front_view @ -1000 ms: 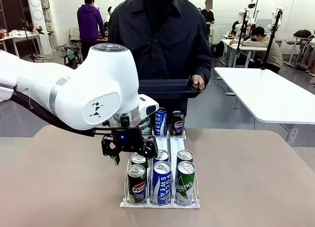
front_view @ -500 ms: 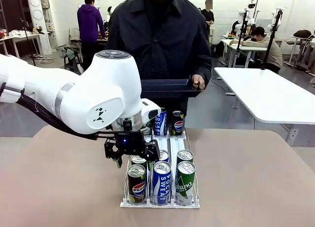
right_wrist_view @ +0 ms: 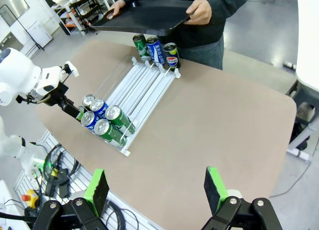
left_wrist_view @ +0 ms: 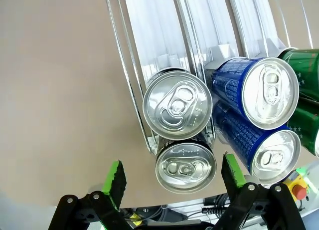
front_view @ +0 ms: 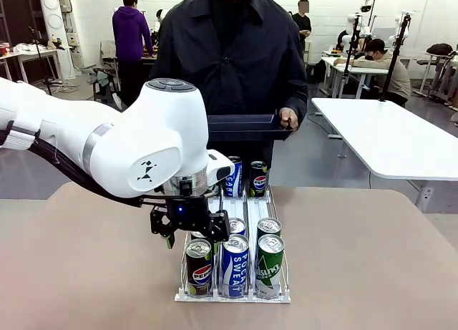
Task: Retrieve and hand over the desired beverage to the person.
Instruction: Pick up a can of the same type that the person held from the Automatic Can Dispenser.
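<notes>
**Settle over the front cola can, then close low on its body**

The front cola can [left_wrist_view: 185, 166] stands at the near end of the rack's left lane, directly under your left pincer [left_wrist_view: 174, 174]. That pincer is spread wide and holds nothing, with one green pad showing on each side of the can's top. This looks like the drink wanted, since the pincer is lined up over it, but nothing in view confirms the choice.

From the wrist, the can sits a touch toward the right-hand pad. Shift across until the gaps match before you go down.

A second cola can [left_wrist_view: 178, 105] stands just beyond the pincer, right against the first. A blue can [left_wrist_view: 273, 157] stands close on the pincer's right. The right-hand pad therefore has to slip into the narrow space beside the blue can, and the other pad passes outside the rack [left_wrist_view: 154, 35] rail. Descend straight, keep the pads square, and close on the can's body below its rim.

Lift vertically until the can clears the rails and its neighbours.

The person [front_view: 236, 58] stands across the table [front_view: 372, 258] from the pincer. They hold a dark tray [front_view: 247, 127] over the rack's far end. Carry high enough to pass above the cans at the far end [front_view: 258, 178].

Your right pincer [right_wrist_view: 156, 189] is spread and empty, high over the table and well apart. Leave it there.
</notes>
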Controlling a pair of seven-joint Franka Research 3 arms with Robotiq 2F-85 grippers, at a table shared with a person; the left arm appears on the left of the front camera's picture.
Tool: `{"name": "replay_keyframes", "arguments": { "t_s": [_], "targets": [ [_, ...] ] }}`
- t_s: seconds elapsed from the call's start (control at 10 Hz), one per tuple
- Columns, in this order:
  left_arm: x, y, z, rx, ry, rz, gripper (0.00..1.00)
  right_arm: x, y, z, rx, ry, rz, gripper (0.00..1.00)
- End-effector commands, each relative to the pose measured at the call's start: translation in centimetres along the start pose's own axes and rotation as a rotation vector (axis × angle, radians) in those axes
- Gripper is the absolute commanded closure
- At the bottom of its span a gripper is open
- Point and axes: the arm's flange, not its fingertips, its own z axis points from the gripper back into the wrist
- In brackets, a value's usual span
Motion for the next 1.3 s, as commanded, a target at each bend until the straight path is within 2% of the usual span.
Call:
{"name": "replay_keyframes", "arguments": {
  "t_s": [0.0, 0.2, 0.4, 0.5, 0.6, 0.7, 0.8, 0.9, 1.1, 1.2],
  "targets": [
    [0.32, -0.47, -0.36, 0.012, 0.017, 0.003, 0.0, -0.09, -0.06, -0.08, 0.025, -0.003, 0.013, 0.0],
    [0.24, -0.77, -0.69, 0.007, 0.041, 0.007, 0.0, -0.09, -0.06, -0.08, 0.025, -0.003, 0.013, 0.0],
    [0.34, -0.71, -0.79, 0.003, 0.019, 0.02, 0.0, -0.09, -0.06, -0.08, 0.025, -0.003, 0.013, 0.0],
    [0.39, -0.76, -0.86, 0.009, 0.002, 0.011, 0.55, -0.09, -0.06, -0.08, 0.025, -0.003, 0.013, 0.0],
    [0.4, -0.65, -1.09, 0.01, -0.006, 0.004, 0.55, -0.09, -0.06, -0.08, 0.025, -0.003, 0.013, 0.0],
    [0.39, -0.71, -1.2, 0.011, -0.001, -0.003, 1.0, -0.09, -0.06, -0.08, 0.025, -0.003, 0.013, 0.0],
    [0.36, -0.57, -1.31, 0.01, 0.005, -0.009, 0.6, -0.09, -0.06, -0.08, 0.025, -0.003, 0.013, 0.0],
    [0.33, -0.52, -1.33, 0.013, 0.013, -0.012, 1.0, -0.09, -0.06, -0.08, 0.025, -0.003, 0.013, 0.0],
    [0.35, -0.46, -1.34, 0.017, 0.021, -0.008, 1.0, -0.09, -0.06, -0.08, 0.025, -0.003, 0.013, 0.0],
    [0.33, -0.41, -1.35, 0.019, 0.024, -0.007, 0.97, -0.09, -0.06, -0.08, 0.025, -0.003, 0.013, 0.0]
  ]
}}
